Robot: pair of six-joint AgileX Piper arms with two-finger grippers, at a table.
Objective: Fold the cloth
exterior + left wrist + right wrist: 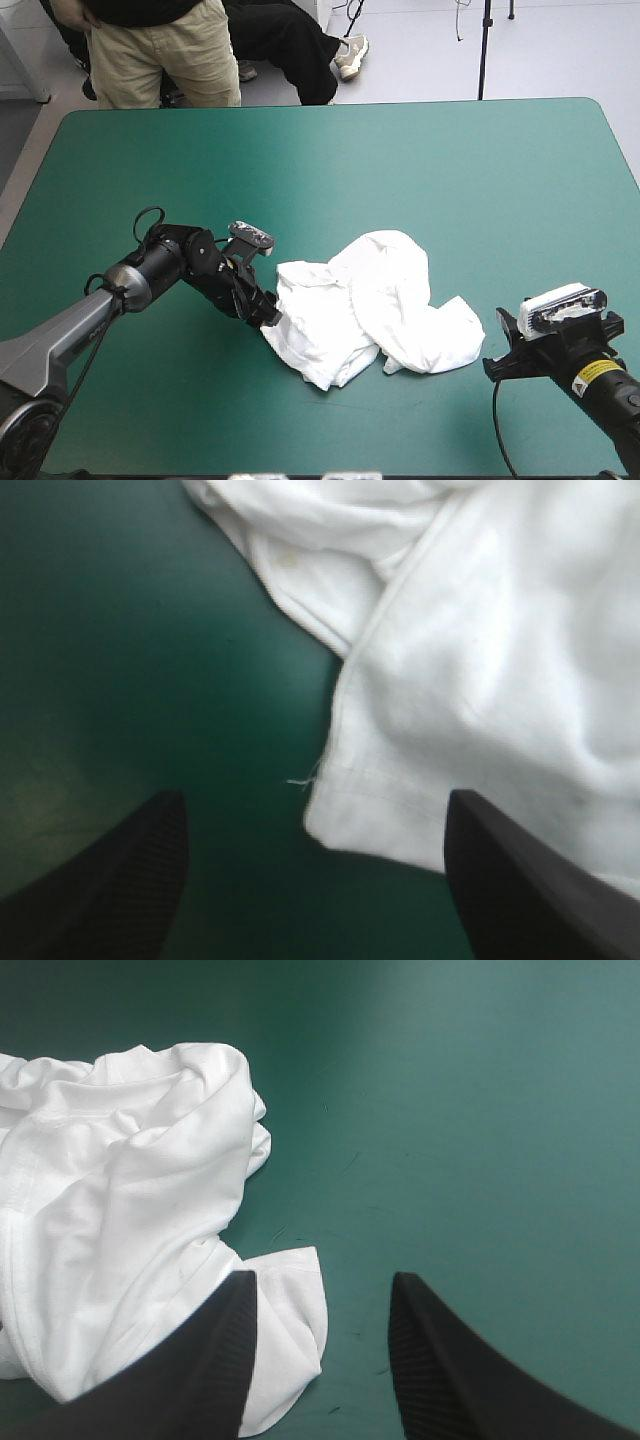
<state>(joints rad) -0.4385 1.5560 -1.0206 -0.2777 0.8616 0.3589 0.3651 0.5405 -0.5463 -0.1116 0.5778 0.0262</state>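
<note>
Either side of the crumpled T-shirt (370, 305), left pincer (315, 802) and right pincer (322, 1280) gape, empty.

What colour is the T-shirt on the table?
Plain white, no print visible. The T-shirt shows best in the high view.

The T-shirt (370, 310) is soft white cloth, matt, crumpled into rounded folds. Close up, a stitched hem (385, 780) edges it, and a loose thread (300, 781) frays from the hem's corner. The teal-green cover (400, 170) is smooth and matt, and in the high view a pale sheen shows toward 1 o'clock. The left gripper (315, 805) has black fingers (120, 880) with a fine dotted grain. Those of the right gripper (322, 1280) carry fine ribbing (415, 1350) on the inner faces. Both pairs look matt and rubbery.
</note>
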